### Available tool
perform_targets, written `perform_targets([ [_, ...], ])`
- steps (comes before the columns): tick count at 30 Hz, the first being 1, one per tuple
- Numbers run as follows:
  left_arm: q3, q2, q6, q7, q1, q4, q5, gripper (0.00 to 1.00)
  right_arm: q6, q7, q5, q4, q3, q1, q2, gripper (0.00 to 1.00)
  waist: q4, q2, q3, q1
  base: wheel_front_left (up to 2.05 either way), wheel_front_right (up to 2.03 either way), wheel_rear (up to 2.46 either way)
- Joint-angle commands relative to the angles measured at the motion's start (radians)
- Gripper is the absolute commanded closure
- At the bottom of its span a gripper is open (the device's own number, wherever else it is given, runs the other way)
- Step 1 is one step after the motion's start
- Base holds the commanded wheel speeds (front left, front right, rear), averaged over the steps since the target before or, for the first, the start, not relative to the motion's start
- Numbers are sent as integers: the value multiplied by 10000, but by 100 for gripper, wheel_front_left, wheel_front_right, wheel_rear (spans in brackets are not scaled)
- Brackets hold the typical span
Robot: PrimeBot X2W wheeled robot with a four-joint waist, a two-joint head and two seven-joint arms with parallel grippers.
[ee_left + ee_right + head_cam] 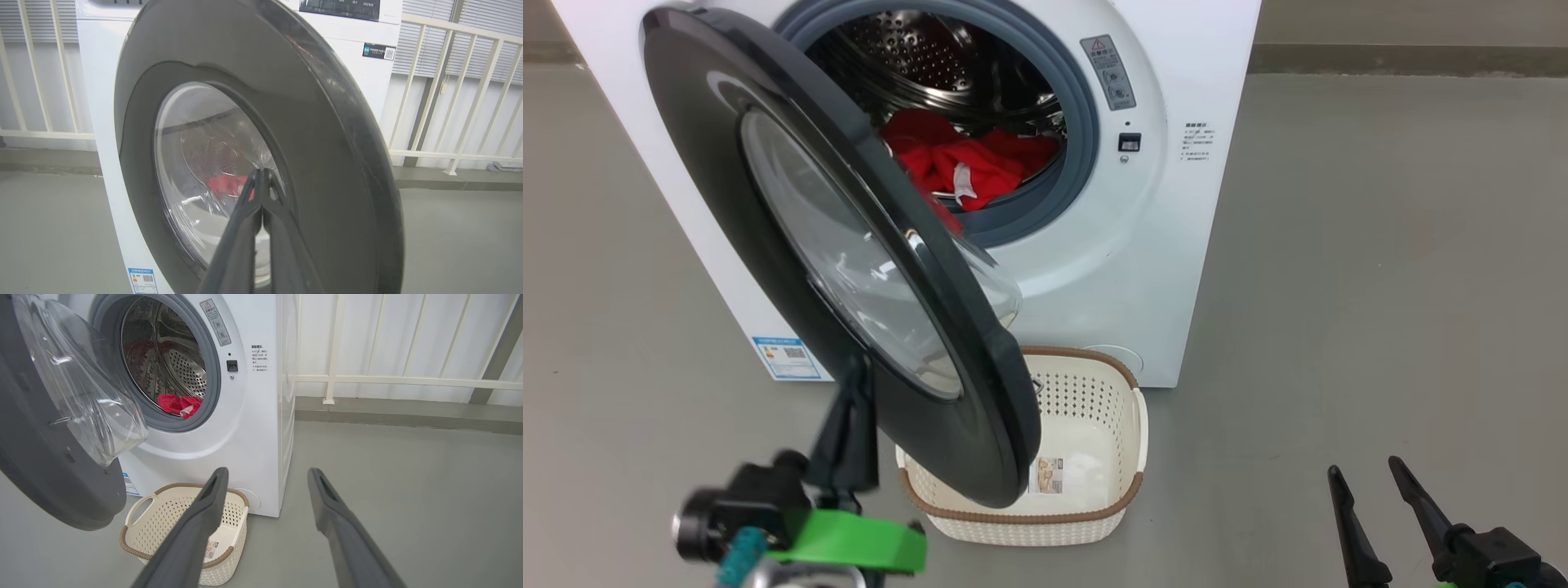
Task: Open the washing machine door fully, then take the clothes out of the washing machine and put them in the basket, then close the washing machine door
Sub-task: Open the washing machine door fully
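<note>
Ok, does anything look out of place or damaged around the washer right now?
Nothing is spilled or damaged. The one awkward thing: the washing machine door stands only partly open, and in the head view its lower edge hides the left side of the basket. The clothes lie in the drum.

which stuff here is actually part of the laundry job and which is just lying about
Part of the job:
washing machine
washing machine door, partly open
red clothes, inside the machine
basket, on the floor in front

Just there:
white railing
grey floor
paper label inside the basket
</note>
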State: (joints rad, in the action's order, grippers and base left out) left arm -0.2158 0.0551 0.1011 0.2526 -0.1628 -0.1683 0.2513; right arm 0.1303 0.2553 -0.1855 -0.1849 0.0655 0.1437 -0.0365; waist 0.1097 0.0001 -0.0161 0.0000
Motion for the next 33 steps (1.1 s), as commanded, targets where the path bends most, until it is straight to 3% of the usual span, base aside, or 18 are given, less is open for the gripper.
perform_targets([
  [1, 447, 139, 97, 92, -549, 567, -120, 100, 4, 64, -163, 248, -252, -235, -137, 0, 1, -1, -9, 0, 0, 0, 0],
  [9, 465, 109, 254, 92, -1333, 2589, -445, 100, 4, 64, -212, 251, -312, -253, -137, 0, -92, -1, -64, 0, 0, 0, 0],
  [17, -1015, -9, 79, -51, -2130, 3623, -291, 100, 4, 64, -138, 236, -406, -255, -137, 0, -251, -1, -45, 0, 0, 0, 0],
  [26, -3505, -46, 348, -1414, -2167, 3286, 1471, 100, 4, 65, -127, 174, -465, -308, -137, 0, -465, -1, 76, 0, 0, 0, 0],
  [33, -4425, -47, 732, -2595, -2094, 2038, 2673, 100, 4, 65, -188, 149, -498, -401, -137, 0, -490, -1, 237, 0, 0, 0, 0],
])
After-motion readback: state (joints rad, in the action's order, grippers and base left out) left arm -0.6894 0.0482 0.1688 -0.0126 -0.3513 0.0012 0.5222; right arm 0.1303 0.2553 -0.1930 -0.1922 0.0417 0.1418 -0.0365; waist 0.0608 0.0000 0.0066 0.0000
